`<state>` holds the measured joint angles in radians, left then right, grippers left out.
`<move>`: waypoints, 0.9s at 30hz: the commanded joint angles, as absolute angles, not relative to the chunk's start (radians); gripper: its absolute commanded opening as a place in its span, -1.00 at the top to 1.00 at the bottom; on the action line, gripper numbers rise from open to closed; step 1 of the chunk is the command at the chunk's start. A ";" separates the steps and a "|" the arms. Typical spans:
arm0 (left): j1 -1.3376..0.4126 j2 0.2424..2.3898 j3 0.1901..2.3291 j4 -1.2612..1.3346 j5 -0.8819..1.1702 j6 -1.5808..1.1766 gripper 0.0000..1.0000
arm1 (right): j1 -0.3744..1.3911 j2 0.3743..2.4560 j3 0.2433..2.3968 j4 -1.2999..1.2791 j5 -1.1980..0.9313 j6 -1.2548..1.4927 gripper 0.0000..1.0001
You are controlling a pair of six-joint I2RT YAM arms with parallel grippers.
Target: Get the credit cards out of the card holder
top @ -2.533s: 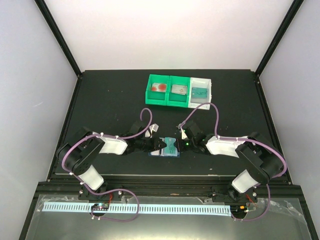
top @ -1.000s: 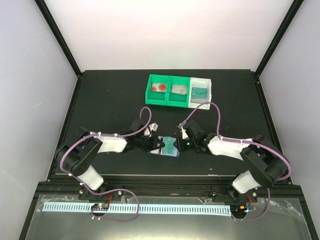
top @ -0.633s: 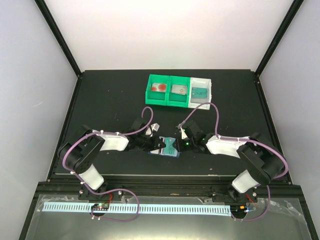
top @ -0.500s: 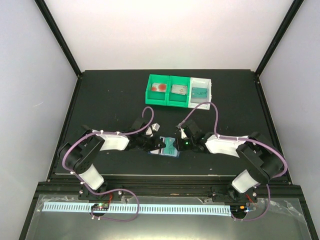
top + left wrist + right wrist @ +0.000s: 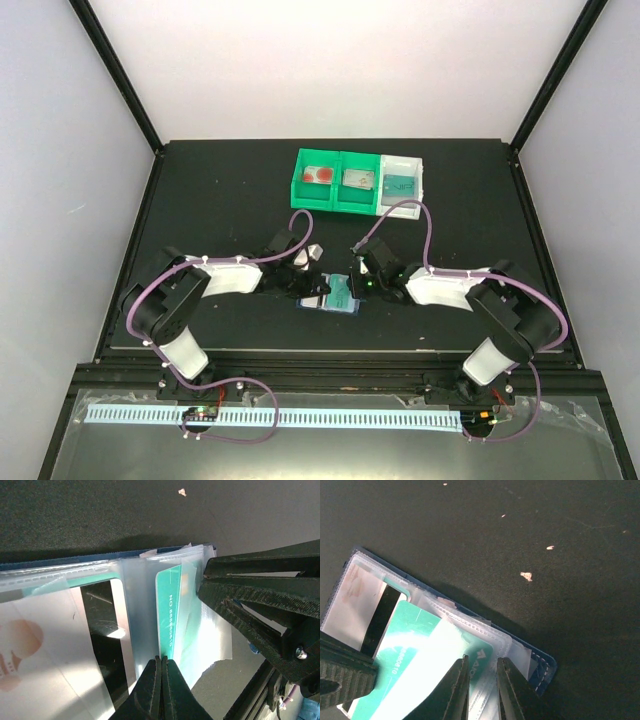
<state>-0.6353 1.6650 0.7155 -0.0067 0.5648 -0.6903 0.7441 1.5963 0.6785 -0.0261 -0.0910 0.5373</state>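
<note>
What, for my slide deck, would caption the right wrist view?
Right gripper's narrowly parted jaws hover over a teal credit card in the navy card holder's clear pocket on a black table.

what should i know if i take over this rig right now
Left gripper: shut, pinching a clear pocket of the card holder.
Right gripper: slightly open, tips over the teal card in its pocket, holding nothing.
Done: the far trays hold a red-circled card, a greyish card and a second teal card.
Left to do: the teal card and a white red-printed card sit in the holder; pull them out.
</note>
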 commanded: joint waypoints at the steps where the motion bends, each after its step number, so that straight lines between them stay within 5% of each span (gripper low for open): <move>1: -0.634 1.688 0.730 -0.057 0.527 -0.666 0.97 | 0.736 1.628 0.652 -0.144 0.053 0.513 0.64; 27: -0.608 1.622 0.697 -0.038 0.547 -0.696 0.97 | 0.736 1.612 0.640 -0.130 0.061 0.477 0.64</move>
